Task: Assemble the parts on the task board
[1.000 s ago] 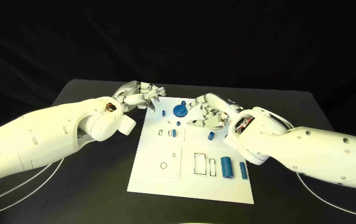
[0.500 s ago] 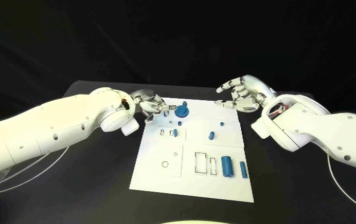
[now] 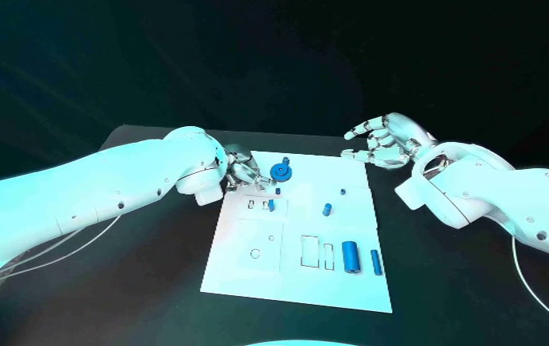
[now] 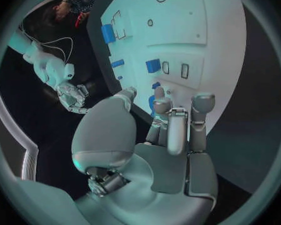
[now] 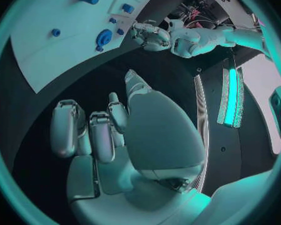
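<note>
A white rectangular task board (image 3: pixel 246 271) is seen in the middle of the black bench (image 3: pixel 137 282), with its long side running away from the robot. Several small blue parts are placed on it. A round blue gear-like part (image 3: pixel 282 172) stands near the far left corner of the board. A small blue peg (image 3: pixel 328 209) and a still smaller blue piece (image 3: pixel 342 193) are found further to the right, around the middle of the board. Near the right edge, in the nearer half, a thick blue cylinder and a slim blue cylinder (image 3: pixel 374 262) lie side by side, next to dark outlined slots.

The left hand (image 3: pixel 243 169) is held low at the far left edge of the board, just beside the round gear-like part. In the left wrist view its fingers (image 4: pixel 178 130) are curled inward over the palm, and something blue is seen behind them, but it cannot be told if a part is grasped or only lies behind.

The right hand (image 3: pixel 383 141) is raised beyond the far right corner of the board, well apart from the parts. Its fingers (image 5: pixel 90 130) are spread and lightly bent, and nothing is held in it, so it is released.
</note>
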`<state>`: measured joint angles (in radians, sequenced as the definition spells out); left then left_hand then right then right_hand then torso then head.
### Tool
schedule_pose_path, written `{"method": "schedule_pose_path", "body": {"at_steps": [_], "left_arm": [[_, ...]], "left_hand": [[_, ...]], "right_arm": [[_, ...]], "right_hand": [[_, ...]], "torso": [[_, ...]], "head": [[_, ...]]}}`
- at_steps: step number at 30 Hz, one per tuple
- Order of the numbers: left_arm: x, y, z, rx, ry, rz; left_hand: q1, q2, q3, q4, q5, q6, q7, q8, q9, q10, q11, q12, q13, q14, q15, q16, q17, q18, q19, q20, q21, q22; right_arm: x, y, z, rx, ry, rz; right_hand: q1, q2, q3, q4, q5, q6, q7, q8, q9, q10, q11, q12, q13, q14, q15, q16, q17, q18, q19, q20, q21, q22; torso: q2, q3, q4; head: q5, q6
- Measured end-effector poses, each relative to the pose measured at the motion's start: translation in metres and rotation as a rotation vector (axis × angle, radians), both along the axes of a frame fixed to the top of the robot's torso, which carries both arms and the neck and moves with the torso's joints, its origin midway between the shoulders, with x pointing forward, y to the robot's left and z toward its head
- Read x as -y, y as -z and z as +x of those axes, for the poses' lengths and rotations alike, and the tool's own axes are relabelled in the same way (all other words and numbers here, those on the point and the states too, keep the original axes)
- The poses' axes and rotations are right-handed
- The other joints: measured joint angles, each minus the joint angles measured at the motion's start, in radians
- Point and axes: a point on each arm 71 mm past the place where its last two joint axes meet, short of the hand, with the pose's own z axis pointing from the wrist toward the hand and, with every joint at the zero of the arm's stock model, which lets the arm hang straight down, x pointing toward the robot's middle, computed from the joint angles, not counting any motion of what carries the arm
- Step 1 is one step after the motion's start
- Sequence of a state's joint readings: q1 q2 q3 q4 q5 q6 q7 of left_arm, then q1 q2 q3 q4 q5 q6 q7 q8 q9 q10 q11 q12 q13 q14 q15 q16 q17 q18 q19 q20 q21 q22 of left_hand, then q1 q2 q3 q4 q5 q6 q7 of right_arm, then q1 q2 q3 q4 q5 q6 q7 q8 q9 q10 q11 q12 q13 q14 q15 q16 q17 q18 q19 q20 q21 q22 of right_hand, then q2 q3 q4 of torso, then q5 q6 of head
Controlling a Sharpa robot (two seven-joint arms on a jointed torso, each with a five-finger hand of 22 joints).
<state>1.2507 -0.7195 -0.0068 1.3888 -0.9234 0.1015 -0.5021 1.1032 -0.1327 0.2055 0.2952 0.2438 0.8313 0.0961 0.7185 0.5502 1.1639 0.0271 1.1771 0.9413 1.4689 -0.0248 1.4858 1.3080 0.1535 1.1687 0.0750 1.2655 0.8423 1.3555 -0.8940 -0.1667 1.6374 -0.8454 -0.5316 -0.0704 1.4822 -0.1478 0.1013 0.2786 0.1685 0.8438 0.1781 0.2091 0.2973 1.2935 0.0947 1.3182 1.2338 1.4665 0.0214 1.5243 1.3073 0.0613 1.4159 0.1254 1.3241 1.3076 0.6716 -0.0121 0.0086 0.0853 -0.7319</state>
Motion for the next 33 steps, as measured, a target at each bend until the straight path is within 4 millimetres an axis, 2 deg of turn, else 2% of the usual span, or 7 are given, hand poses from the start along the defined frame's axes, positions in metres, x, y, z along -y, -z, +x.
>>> {"method": "schedule_pose_path", "body": {"at_steps": [4, 7, 19, 33], "left_arm": [[0.004, 0.002, 0.0, -0.014, 0.011, 0.033], [0.008, 0.004, 0.0, -0.025, 0.02, 0.051], [0.019, 0.013, 0.001, -0.066, 0.048, 0.099], [0.025, 0.018, 0.001, -0.093, 0.072, 0.114]], "left_hand": [[0.0, 0.0, 0.0, 0.0, 0.0, 0.0, 0.0, 0.0, 0.0, -0.008, 0.0, 0.0, -0.005, 0.0, 0.0, 0.002, 0.0, 0.0, 0.004, -0.004, 0.0, 0.001], [0.0, 0.0, 0.0, 0.0, 0.0, 0.0, 0.0, 0.0, 0.001, -0.014, -0.002, -0.007, -0.014, 0.0, 0.0, 0.004, 0.0, -0.016, 0.004, -0.004, 0.004, 0.004], [-0.004, 0.004, 0.0, 0.0, 0.0, -0.007, 0.0, 0.0, 0.005, -0.022, 0.0, -0.012, -0.025, 0.0, 0.0, 0.004, 0.0, -0.016, 0.007, 0.0, 0.008, 0.011], [0.005, 0.013, 0.0, 0.0, 0.0, -0.014, 0.0, 0.0, 0.011, -0.026, 0.003, -0.016, -0.027, 0.0, 0.0, 0.007, 0.0, -0.015, 0.007, 0.0, 0.012, 0.018]], "right_arm": [[0.001, 0.0, 0.001, -0.004, 0.004, 0.001], [0.002, 0.001, 0.002, -0.007, 0.008, 0.001], [0.003, 0.001, 0.004, -0.013, 0.01, 0.0], [0.002, 0.002, 0.005, -0.019, 0.01, -0.002]], "right_hand": [[0.0, 0.0, 0.0, 0.0, 0.0, 0.0, 0.0, 0.0, 0.0, 0.0, 0.0, 0.0, 0.0, 0.0, 0.0, 0.0, 0.0, 0.0, 0.0, 0.0, 0.0, 0.0], [0.0, 0.0, 0.0, 0.0, 0.0, 0.0, 0.0, 0.0, 0.0, 0.0, 0.0, 0.0, 0.0, 0.0, 0.0, 0.0, 0.0, 0.0, 0.0, 0.0, 0.0, 0.0], [0.0, 0.0, 0.003, 0.003, 0.0, 0.0, 0.0, 0.0, 0.0, 0.0, 0.0, 0.0, -0.005, 0.0, 0.0, 0.0, 0.001, 0.0, 0.0, 0.0, 0.0, 0.0], [0.0, 0.0, 0.003, 0.003, 0.0, 0.0, 0.0, 0.0, 0.0, -0.003, -0.003, -0.004, -0.008, 0.0, 0.0, 0.0, 0.001, 0.0, 0.0, -0.001, -0.003, 0.0]], "torso": [[0.001, -0.0007, 0.0], [0.002, -0.0016, 0.0], [0.002, -0.003, -0.0002], [0.003, -0.0017, 0.0006]], "head": [[-0.001, -0.001], [-0.002, -0.002], [-0.003, -0.007], [-0.004, -0.013]]}}
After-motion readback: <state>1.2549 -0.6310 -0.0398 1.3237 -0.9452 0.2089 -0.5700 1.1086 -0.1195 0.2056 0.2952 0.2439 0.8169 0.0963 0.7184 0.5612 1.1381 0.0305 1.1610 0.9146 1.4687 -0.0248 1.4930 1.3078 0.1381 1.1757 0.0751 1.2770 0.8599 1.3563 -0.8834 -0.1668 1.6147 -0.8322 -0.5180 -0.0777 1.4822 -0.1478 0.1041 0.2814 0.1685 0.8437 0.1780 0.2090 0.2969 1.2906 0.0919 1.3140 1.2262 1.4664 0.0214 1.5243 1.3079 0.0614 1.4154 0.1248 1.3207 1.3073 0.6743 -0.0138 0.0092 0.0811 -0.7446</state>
